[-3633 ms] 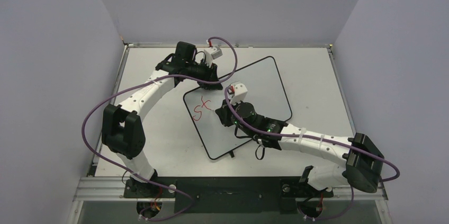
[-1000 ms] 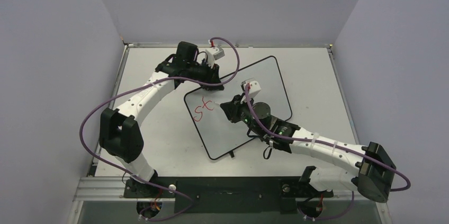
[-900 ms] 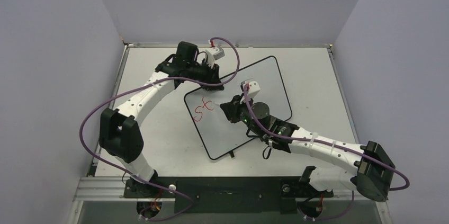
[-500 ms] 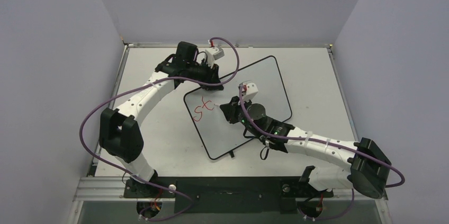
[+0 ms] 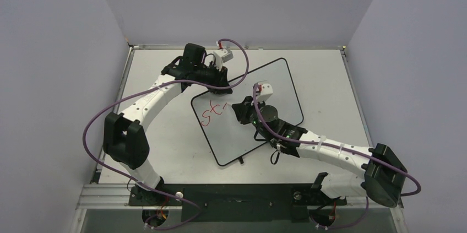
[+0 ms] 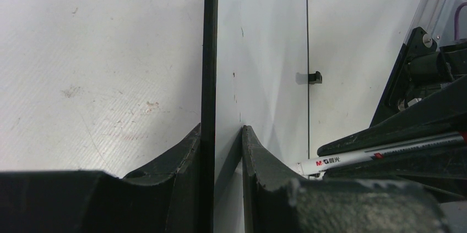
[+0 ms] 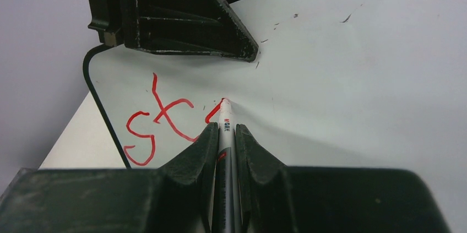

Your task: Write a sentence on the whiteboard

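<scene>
Now, left gripper (image 6: 221, 127) clamping the board (image 6: 264, 51), right gripper (image 7: 226, 126) closed around the pen (image 7: 225, 134), we should press lightly and keep the next stroke level with the letters (image 7: 159, 123).

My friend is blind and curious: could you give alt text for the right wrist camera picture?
The black right end effector grips a white, red-tipped marker pen whose tip touches the large white, black-framed whiteboard. Red handwritten lettering, "st" and a partial third stroke, lies beside the tip.
</scene>
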You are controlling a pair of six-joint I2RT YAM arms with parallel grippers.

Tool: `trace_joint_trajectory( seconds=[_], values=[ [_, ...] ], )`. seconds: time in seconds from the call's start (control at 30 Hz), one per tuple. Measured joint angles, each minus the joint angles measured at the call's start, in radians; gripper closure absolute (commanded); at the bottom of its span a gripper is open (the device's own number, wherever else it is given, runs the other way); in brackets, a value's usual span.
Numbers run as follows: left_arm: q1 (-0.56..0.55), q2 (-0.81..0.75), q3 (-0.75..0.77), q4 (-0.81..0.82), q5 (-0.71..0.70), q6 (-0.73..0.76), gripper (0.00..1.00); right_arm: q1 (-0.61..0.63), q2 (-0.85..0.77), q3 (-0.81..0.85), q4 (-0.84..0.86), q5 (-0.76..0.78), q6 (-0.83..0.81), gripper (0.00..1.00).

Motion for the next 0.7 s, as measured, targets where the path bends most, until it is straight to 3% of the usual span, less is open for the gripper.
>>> trace_joint_trajectory(
  seconds=[0.7],
  values=[
    [0.000, 0.000, 0.000, -0.007, -0.012, -0.008, 1.00, 0.032, 0.051, 0.065, 0.005, 0.007, -0.038, 1.00]
  ],
)
